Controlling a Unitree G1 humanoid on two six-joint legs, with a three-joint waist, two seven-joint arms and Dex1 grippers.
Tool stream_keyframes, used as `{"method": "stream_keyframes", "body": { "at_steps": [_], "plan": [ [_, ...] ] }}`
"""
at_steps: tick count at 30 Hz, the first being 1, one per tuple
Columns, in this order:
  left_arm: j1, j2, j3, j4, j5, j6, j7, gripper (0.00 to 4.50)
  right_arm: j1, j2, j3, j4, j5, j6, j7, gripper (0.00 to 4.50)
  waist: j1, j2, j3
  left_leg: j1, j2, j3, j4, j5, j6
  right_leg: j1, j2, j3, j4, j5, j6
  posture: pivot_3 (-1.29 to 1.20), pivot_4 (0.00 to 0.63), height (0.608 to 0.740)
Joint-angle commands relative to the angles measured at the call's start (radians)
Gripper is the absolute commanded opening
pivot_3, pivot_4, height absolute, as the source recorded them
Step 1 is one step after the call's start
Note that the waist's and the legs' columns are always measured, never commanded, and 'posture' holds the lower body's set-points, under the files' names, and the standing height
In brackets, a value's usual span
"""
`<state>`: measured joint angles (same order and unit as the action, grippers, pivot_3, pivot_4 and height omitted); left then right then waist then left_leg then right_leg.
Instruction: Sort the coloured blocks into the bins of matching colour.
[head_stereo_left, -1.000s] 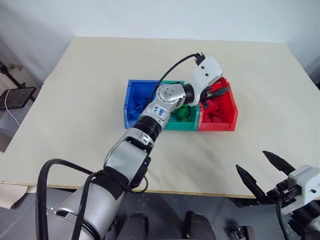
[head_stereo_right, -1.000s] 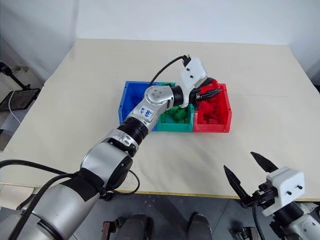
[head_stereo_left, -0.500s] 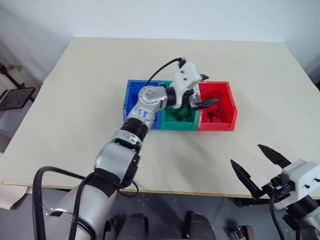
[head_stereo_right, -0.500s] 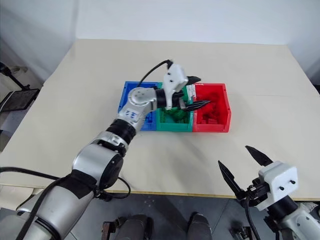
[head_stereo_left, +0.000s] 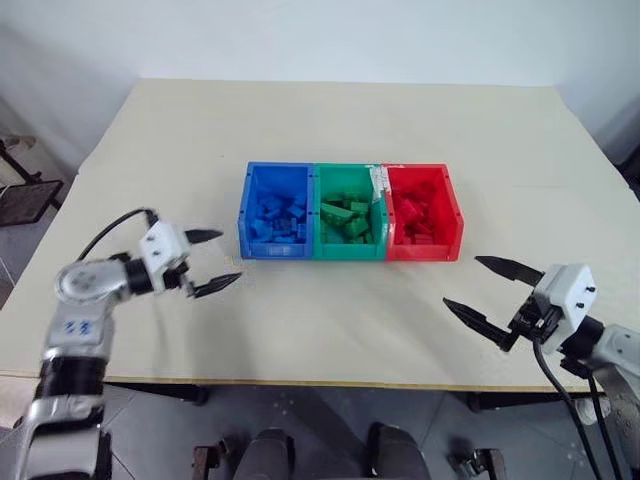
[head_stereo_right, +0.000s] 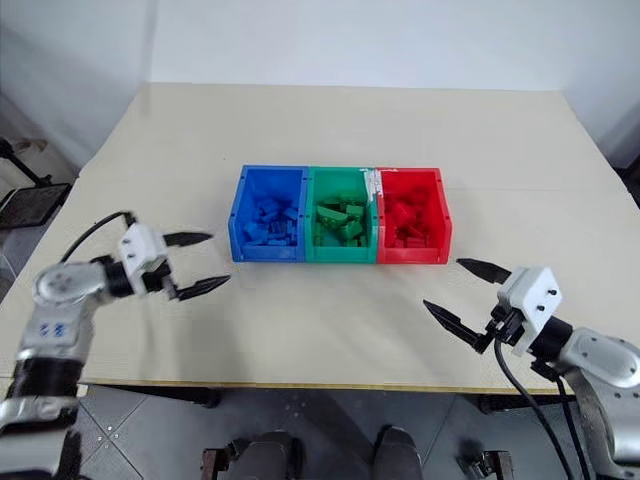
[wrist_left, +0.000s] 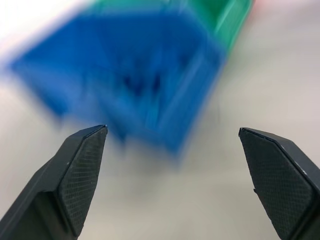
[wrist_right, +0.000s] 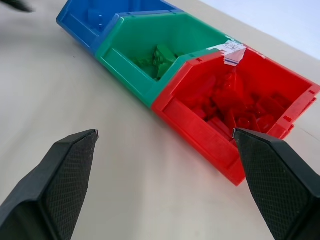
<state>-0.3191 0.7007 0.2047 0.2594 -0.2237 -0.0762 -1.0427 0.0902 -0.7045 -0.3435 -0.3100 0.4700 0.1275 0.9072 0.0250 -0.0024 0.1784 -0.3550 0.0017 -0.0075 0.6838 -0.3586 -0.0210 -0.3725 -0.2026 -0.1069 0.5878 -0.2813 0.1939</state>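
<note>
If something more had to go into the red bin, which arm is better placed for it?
Probably the right. The right tool, open and empty, sits on the red bin's side; the left tool, also open, sits beyond the blue bin.

No writing, number, brand or sign can be read anywhere here. One mark that comes close is a small white sticker (wrist_right: 231, 51) on the rim where the green bin (wrist_right: 131, 56) meets the red bin (wrist_right: 200, 126); it carries a few dark marks, too small to make out as letters or figures. The same sticker shows from the head as a pale patch at that joint (head_stereo_left: 379, 182), equally unreadable.
</note>
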Motion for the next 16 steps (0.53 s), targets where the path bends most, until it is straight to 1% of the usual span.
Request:
{"method": "stream_keyframes", "body": {
  "at_steps": [1, 4, 8, 12, 16],
  "plan": [
    [0.03, 0.015, 0.052, -0.095, -0.034, 0.011, 0.054, 4.48, -0.015, 0.001, -0.002, 0.028, -0.003, -0.047, 0.023, 4.5, 0.006, 0.0, 0.0, -0.001, 0.0, 0.0, 0.0, 0.0, 0.0, 0.0, 0.0, 0.0, 0.0, 0.0, 0.0, 0.0, 0.15, 0.74],
    [0.065, -0.008, 0.065, -0.163, -0.052, 0.031, 0.104, 4.48, -0.029, 0.002, 0.015, 0.047, -0.01, -0.059, 0.027, 4.5, 0.003, 0.0, 0.0, -0.001, 0.0, 0.0, 0.0, 0.0, 0.0, 0.0, 0.0, 0.0, 0.0, 0.0, 0.0, 0.0, 0.15, 0.74],
    [0.111, 0.005, 0.055, -0.243, -0.071, 0.071, 0.098, 4.48, -0.038, -0.002, 0.014, 0.055, -0.009, -0.06, 0.028, 4.5, -0.007, 0.0, 0.0, 0.0, 0.0, 0.001, -0.001, 0.0, 0.0, -0.001, 0.0, 0.0, 0.001, 0.0, 0.0, 0.0, 0.15, 0.74],
    [0.148, 0.025, 0.063, -0.255, -0.079, 0.086, 0.082, 4.48, -0.03, -0.009, 0.008, 0.048, -0.009, -0.049, 0.027, 4.5, -0.016, 0.0, 0.0, 0.0, 0.001, 0.001, -0.001, 0.0, -0.001, -0.001, 0.0, 0.0, 0.001, 0.0, 0.0, 0.0, 0.15, 0.74],
    [0.154, 0.029, 0.061, -0.252, -0.066, 0.079, 0.103, 4.48, -0.025, -0.008, -0.004, 0.034, -0.01, -0.044, 0.009, 4.5, -0.016, 0.0, 0.0, 0.0, 0.001, 0.001, -0.001, 0.0, -0.001, -0.001, 0.0, 0.0, 0.0, 0.0, 0.0, 0.0, 0.15, 0.74]
  ]
}}
